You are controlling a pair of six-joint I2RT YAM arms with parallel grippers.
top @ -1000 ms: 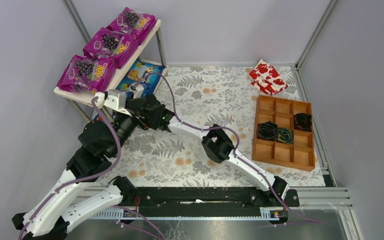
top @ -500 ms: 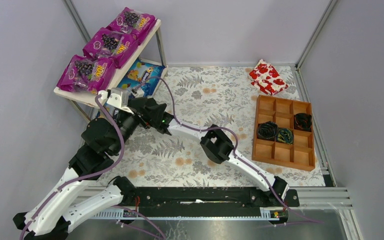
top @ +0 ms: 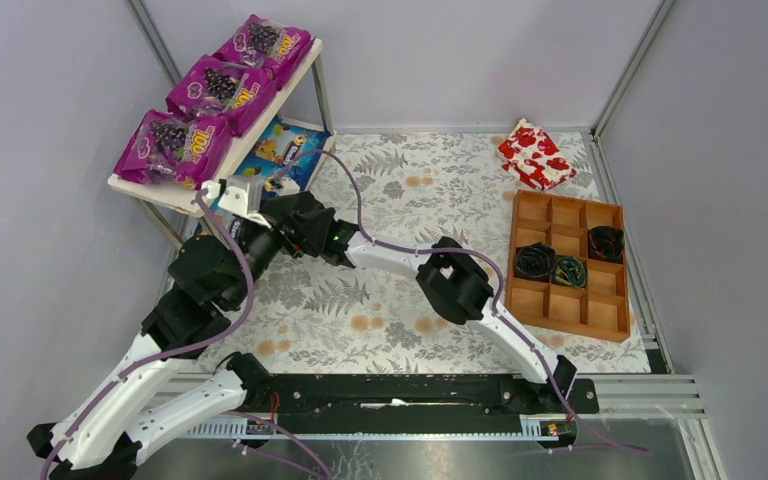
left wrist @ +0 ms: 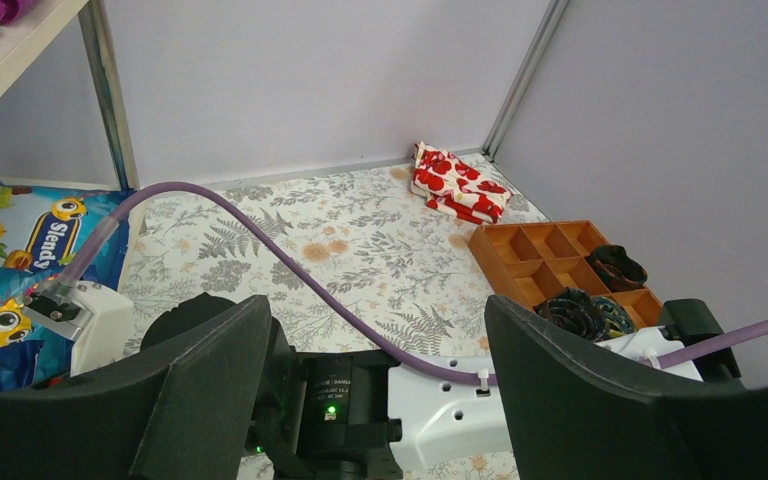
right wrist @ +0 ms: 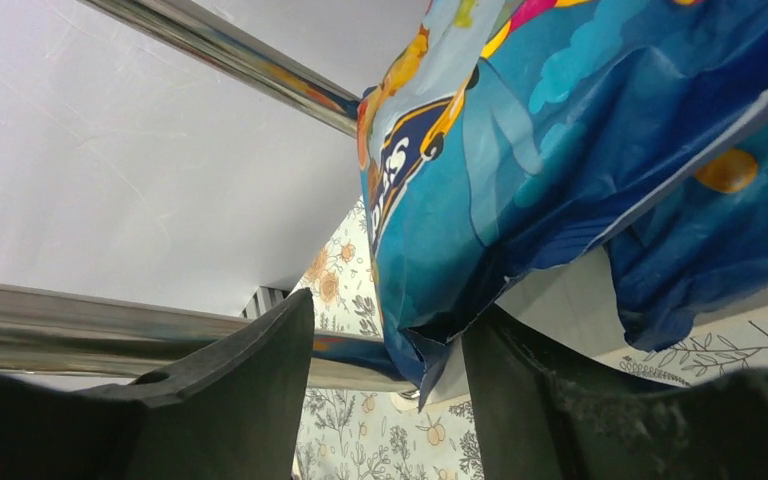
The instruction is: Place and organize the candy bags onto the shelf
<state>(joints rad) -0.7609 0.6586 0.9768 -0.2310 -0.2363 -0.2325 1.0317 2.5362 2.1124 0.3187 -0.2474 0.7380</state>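
**A:** While the right gripper (right wrist: 390,330) is poking in under the shelf (top: 150,193) at the far left corner of the bench (top: 410,200), which way is the blue candy bag (right wrist: 560,130) lying from it?

**B:** Straight ahead and a little above, from what I'm seeing. The bag is sitting on the lower board, and its crimped end is hanging right between the fingers.

**A:** Is it pinching the bag?

**B:** I'm not seeing a pinch. The fingers are standing apart, one of them clear of the foil, so I'm calling it parted around the bag's end and not clamped.

**A:** And the bag's long side?

**B:** It's running away from the gripper, deeper along the lower board, or so I'm judging. Any push or tug would be going along that length, not across it.

**A:** What is the left gripper (left wrist: 375,330) doing?

**B:** It's hanging wide and empty over the right arm (top: 450,285), facing the far right corner and away from the shelf. So the right one is the nearer by far.

**A:** And the purple candy bags (top: 210,85)?

**B:** Three are lying in a row on the top board, well above all this.
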